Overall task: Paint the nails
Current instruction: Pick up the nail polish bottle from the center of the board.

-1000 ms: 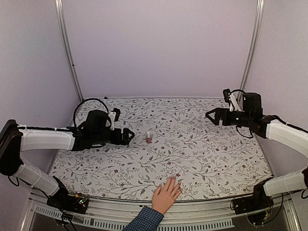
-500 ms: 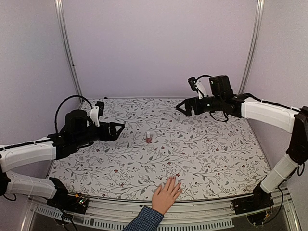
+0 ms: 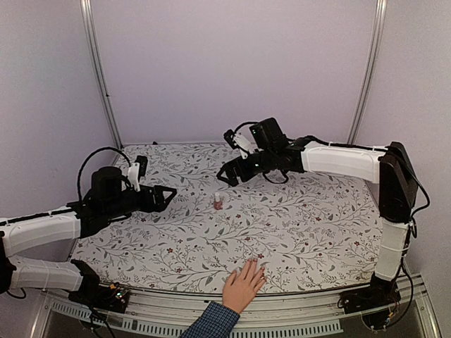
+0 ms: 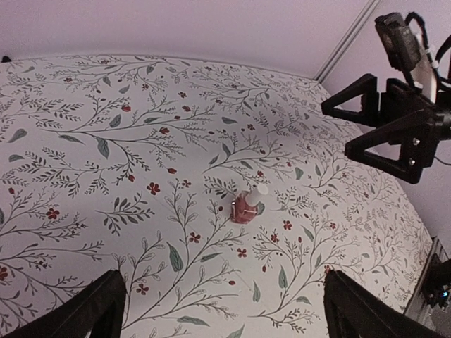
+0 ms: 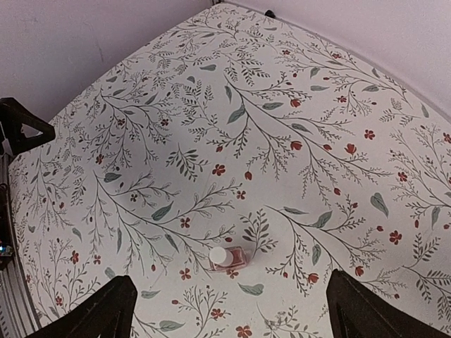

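table (image 3: 303,225): covered by a white cloth (image 3: 282,243) printed with grey-green leaves and small red flowers
left gripper (image 3: 168,196): jaws spread wide, nothing between them; hovers over the left side of the table, tips aimed toward the bottle (image 3: 219,203)
right gripper (image 3: 227,175): jaws wide apart too, empty; arm reaches in from the right across the far half of the table, tips above and just behind the bottle
gripper spacing: the two face each other across the bottle, clear of it and of each other
bottle: small, pink, white cap on; sits on the cloth near the table's middle, between the two grippers, touched by neither
left wrist view: bottle roughly centred ahead, cap leaning to the upper right; right gripper's black triangular fingers (image 4: 384,137) show in the upper right corner
right wrist view: bottle seen from above, low in the middle; one tip of the left gripper shows at the left edge
hand (image 3: 243,285): human, light-skinned, palm down on the near edge of the table, pointing toward the far right
nails (image 3: 256,267): at the tips of that hand, too small to tell whether any carry paint
cuff (image 3: 211,322): blue checked, below the table edge at bottom centre
hand vs rest: well apart from the bottle and both grippers
surround: plain pale walls (image 3: 232,70), metal posts (image 3: 99,70) in the two back corners
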`<move>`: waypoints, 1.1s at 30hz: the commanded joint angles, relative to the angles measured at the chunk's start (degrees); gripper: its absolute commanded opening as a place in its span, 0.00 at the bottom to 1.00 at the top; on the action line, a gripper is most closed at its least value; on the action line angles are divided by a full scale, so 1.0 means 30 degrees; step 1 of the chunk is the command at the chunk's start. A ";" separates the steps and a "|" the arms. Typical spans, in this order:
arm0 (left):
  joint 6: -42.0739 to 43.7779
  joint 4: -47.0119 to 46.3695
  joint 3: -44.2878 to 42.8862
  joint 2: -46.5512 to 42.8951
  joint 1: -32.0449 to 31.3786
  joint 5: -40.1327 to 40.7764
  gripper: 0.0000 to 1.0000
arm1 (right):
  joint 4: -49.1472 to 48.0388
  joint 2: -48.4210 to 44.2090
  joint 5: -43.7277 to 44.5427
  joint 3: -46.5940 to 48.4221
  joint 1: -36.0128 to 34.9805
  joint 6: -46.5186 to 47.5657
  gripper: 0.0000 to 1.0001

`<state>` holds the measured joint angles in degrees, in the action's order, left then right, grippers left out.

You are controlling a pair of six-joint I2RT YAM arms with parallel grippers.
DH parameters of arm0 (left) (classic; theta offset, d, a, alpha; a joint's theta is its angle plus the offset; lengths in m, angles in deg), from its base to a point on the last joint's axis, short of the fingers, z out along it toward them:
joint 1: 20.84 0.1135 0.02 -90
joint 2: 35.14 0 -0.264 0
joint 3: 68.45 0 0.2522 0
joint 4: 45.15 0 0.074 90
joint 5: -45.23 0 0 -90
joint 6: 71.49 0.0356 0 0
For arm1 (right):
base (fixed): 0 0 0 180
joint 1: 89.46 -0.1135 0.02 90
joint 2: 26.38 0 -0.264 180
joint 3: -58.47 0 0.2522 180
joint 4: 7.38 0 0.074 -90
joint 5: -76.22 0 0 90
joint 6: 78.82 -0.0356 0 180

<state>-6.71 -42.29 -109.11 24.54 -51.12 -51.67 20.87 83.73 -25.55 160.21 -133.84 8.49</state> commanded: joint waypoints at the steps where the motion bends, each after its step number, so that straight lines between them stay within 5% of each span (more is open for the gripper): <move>1: 0.0361 -0.0222 0.0122 -0.0270 0.0374 -0.0569 1.00 | 0.0836 0.1763 0.0709 0.1748 -0.0673 0.0516 0.96; 12: 0.0571 0.0094 -0.0163 -0.0126 0.0570 -0.0162 1.00 | 0.1217 0.4537 0.1036 0.3434 -0.1173 0.0665 0.88; 19: 0.0667 0.0115 -0.0141 0.0196 0.0596 0.0044 1.00 | 0.1030 0.5464 0.1023 0.3601 -0.1173 0.0694 0.68; 33: 0.0759 -0.0100 -0.0097 0.0517 0.0588 -0.0042 0.99 | 0.0873 0.6781 0.1090 0.4372 -0.1370 0.0669 0.45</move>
<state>-5.26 -42.22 -109.11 25.28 -49.92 -51.82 23.97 102.20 -23.28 171.25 -137.16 10.52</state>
